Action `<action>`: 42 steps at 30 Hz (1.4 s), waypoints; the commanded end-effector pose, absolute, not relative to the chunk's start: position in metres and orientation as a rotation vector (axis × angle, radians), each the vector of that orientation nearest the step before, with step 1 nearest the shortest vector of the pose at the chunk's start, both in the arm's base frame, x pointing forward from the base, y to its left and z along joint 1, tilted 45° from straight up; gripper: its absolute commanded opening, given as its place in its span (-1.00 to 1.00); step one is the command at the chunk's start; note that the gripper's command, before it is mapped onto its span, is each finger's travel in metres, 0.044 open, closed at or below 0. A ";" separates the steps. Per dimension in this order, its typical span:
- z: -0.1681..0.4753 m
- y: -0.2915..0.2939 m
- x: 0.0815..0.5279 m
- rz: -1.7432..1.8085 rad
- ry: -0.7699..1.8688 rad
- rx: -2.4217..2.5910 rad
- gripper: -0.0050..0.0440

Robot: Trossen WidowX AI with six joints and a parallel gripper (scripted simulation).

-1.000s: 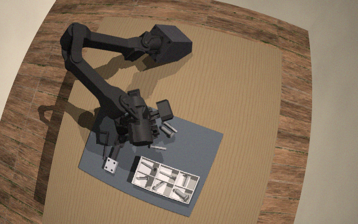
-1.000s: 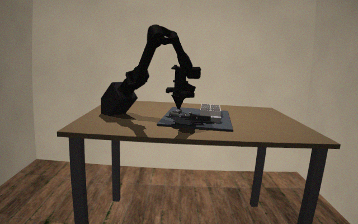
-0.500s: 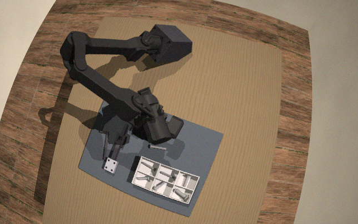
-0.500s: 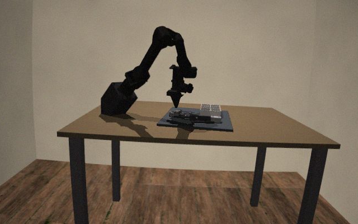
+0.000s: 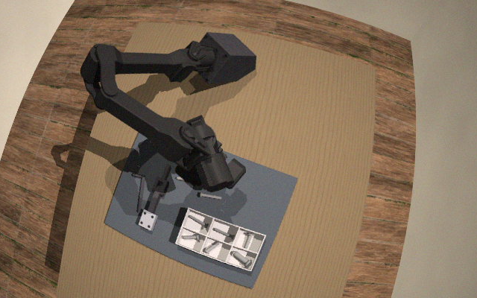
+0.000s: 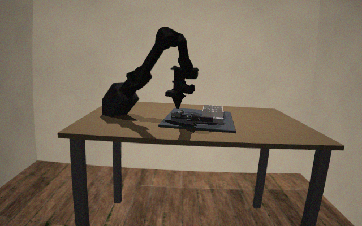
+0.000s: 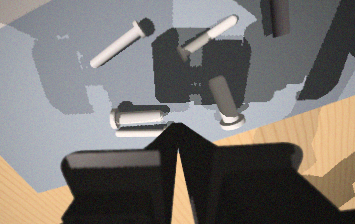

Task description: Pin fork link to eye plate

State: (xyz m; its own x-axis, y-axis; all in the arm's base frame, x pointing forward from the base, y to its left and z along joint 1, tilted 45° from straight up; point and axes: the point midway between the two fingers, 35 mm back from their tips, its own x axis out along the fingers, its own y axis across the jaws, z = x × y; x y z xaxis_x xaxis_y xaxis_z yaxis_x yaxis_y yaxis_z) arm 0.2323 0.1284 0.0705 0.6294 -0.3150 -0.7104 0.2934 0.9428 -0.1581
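Note:
My gripper [image 6: 177,107] [image 7: 176,127] is shut and empty, pointing straight down a little above the grey mat [image 5: 272,194] [image 6: 229,127] [image 7: 23,100]. In the top view the wrist hides its fingers. In the wrist view a thick pin [image 7: 139,118] and a thinner pin [image 7: 140,133] lie side by side just ahead of the fingertips. Another pin [image 7: 224,100] lies to their right, and two more pins [image 7: 118,46] [image 7: 209,33] lie farther off. One loose pin [image 5: 209,195] also shows in the top view. The white eye plate block [image 5: 147,220] with its dark bar [image 5: 157,191] stands at the mat's left, with a thin dark link [image 5: 139,194] beside it.
A white parts box [image 5: 220,238] [image 6: 213,111] with six compartments, each holding a pin, stands at the mat's near edge. The arm's base [image 5: 227,56] stands at the back of the tan table [image 5: 309,112].

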 end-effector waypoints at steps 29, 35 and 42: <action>0.050 0.119 0.251 -0.351 0.818 -0.032 -0.80; 0.050 0.121 0.252 -0.351 0.818 -0.032 -0.80; 0.050 0.123 0.252 -0.351 0.818 -0.032 -0.80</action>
State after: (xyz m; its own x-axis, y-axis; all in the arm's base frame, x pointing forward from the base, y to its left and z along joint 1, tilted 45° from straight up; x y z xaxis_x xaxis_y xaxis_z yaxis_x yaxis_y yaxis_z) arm 0.2523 0.1214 0.0502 0.6309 -0.3190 -0.7072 0.2945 0.9418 -0.1622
